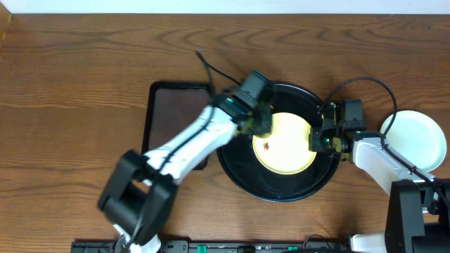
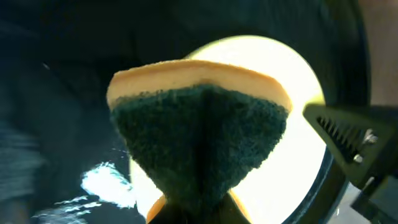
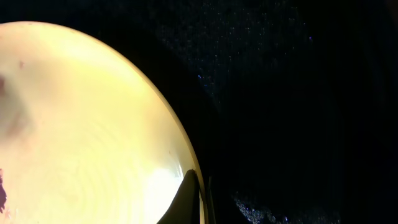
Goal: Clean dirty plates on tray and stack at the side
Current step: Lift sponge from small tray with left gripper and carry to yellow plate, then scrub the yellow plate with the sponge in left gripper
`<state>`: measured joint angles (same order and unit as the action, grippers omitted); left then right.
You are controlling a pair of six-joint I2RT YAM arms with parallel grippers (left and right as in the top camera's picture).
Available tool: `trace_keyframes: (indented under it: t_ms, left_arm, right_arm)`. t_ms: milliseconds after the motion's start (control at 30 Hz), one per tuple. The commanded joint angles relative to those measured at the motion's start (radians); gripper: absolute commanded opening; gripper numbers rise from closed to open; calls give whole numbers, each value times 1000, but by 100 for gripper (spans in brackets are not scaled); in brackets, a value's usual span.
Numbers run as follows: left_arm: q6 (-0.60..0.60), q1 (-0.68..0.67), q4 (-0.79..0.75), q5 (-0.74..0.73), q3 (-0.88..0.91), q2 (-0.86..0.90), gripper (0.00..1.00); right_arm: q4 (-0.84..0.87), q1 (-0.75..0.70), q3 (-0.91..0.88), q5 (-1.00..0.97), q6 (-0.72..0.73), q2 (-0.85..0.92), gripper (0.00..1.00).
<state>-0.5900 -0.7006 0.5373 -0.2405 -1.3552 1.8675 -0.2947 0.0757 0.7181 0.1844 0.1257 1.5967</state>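
Wood-grain tabletop (image 1: 70, 84) carries round black tray (image 1: 242, 176). Yellow plate (image 1: 292, 151) lies inside tray, dark smudge (image 1: 267, 146) left of its centre. My left gripper (image 1: 260, 126) clenches green-faced sponge (image 2: 199, 124) over plate's left edge. My right gripper (image 1: 320, 139) sits at plate's right rim, one fingertip (image 3: 186, 196) at edge; cannot tell whether clamped. Pale plate (image 1: 422, 137) rests on tabletop, right of tray.

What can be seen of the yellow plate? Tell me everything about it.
The yellow plate is round, shallow, pale yellow and glossy. It lies flat inside the black tray. A small reddish-brown smudge marks it left of centre. The left hand holds a yellow-and-green sponge over its left edge. The right hand meets its right rim; whether it pinches the rim cannot be told.
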Motion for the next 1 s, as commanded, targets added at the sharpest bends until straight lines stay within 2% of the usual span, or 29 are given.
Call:
trace_keyframes:
  t_ms: [0, 133, 267, 400, 567, 667, 733, 967]
  left_arm:
    - [-91, -45, -55, -105, -19, 101, 7]
    - [-130, -61, -79, -166, -19, 183, 7]
    - [-125, -50, -50, -159, -19, 239, 7]
    - [-105, -26, 48, 26, -23, 241, 7]
    - [-72, -24, 105, 163, -37, 241, 7]
    - [-73, -24, 116, 198, -66, 241, 7]
    - [-72, -27, 105, 204, -89, 241, 7]
    - [-34, -73, -107, 195, -86, 267, 7]
  right_arm:
    - [-13, 4, -9, -31, 16, 29, 1]
    - [-13, 4, -9, -31, 16, 29, 1]
    - [-13, 4, -9, -31, 16, 29, 1]
    - [-13, 4, -9, -31, 15, 29, 1]
    - [-40, 4, -9, -77, 15, 29, 1]
    - [-42, 4, -9, -79, 15, 29, 1]
    - [-40, 4, -9, -79, 15, 29, 1]
    - [-37, 5, -9, -77, -12, 29, 1]
